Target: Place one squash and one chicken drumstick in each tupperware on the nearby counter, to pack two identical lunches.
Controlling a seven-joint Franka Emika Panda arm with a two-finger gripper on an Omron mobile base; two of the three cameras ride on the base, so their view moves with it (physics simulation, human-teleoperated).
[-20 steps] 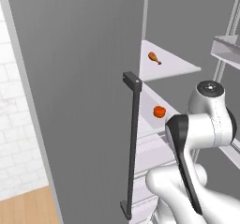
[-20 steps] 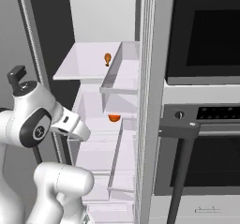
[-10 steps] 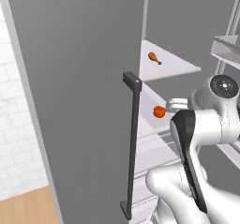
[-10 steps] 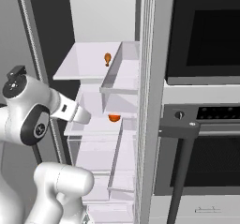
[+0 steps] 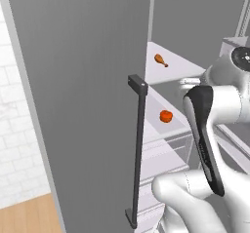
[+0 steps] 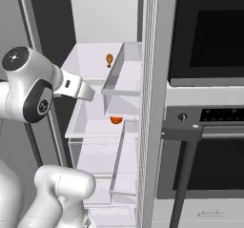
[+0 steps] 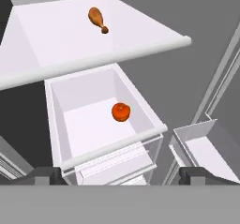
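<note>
Fridge door [image 5: 83,95] stands open w/ its dark vertical handle [image 5: 138,149] toward me, and it blocks most of the interior in the left base view. On the upper white shelf [image 7: 56,45] lies one chicken drumstick [image 7: 97,18], golden-brown, bone tip pointing away from the plump end; also seen small in the right base view [image 6: 109,59] and in the left [image 5: 160,60]. One shelf down, a round orange-red squash [image 7: 121,111] sits on the lower shelf [image 7: 89,124], roughly mid-shelf, well apart from the drumstick. In the right base view the squash [image 6: 115,120] is partly cut off by the door bin [image 6: 121,86] in front of it, so just its lower half shows.

End effector [image 7: 119,177] is spread wide, nothing between the fingers [image 7: 44,175]; only the dark tips poke up at the bottom of the hand view, aimed at the shelves from outside. In the right base view the hand itself is in plain view, reaching right toward the shelves. Oven [image 6: 209,103] stands just right of the fridge.
</note>
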